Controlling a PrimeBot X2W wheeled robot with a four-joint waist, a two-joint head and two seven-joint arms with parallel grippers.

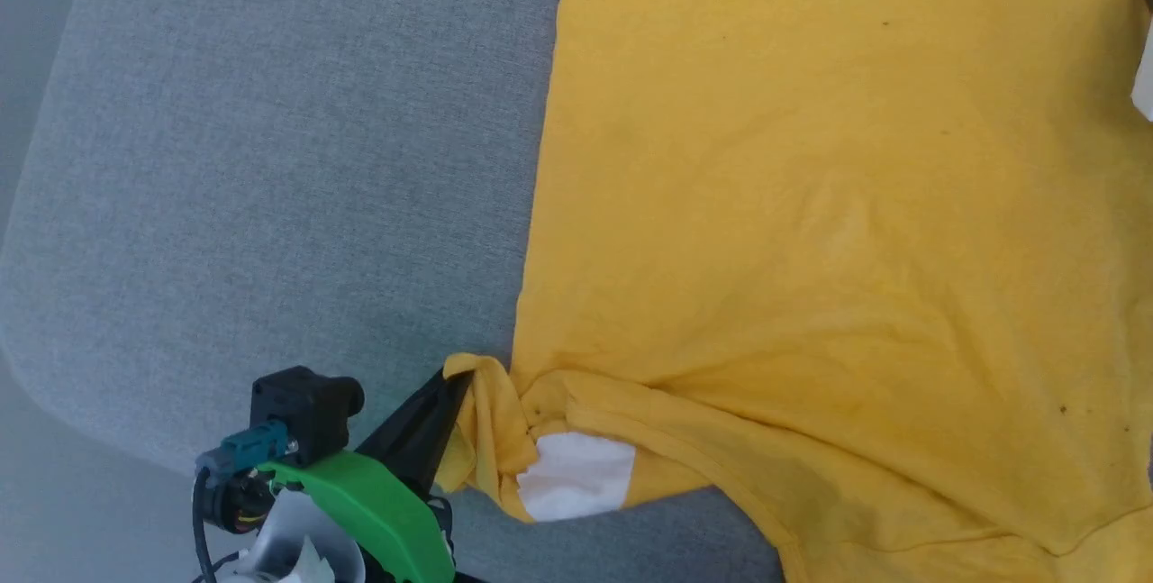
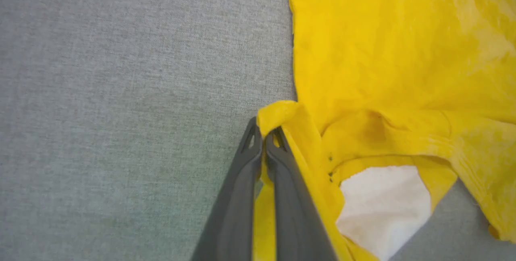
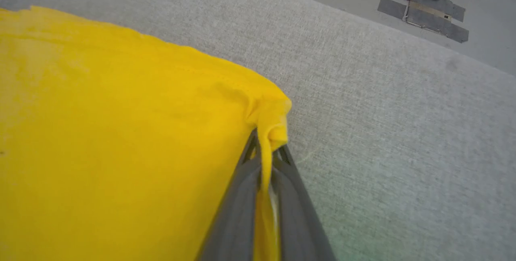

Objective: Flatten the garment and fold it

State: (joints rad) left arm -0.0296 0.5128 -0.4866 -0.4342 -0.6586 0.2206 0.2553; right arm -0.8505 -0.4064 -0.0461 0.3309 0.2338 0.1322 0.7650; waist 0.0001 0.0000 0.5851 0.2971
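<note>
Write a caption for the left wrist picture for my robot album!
Left gripper pinches a bunched edge of the yellow T-shirt lying on the grey fabric surface.

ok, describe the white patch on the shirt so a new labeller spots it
A yellow T-shirt lies on the grey fabric surface. At its corner nearest the robot, the left gripper pinches a fold. Just beside that fold sits the white patch, flat white against plain yellow.

Left end effector [image 2: 264, 132] pinched tight on a bunched yellow edge of the garment [image 2: 383, 51]. White patch [image 2: 383, 204] lies just right of it. Garment spreads over grey woven surface [image 2: 121, 91], upper right.
</note>
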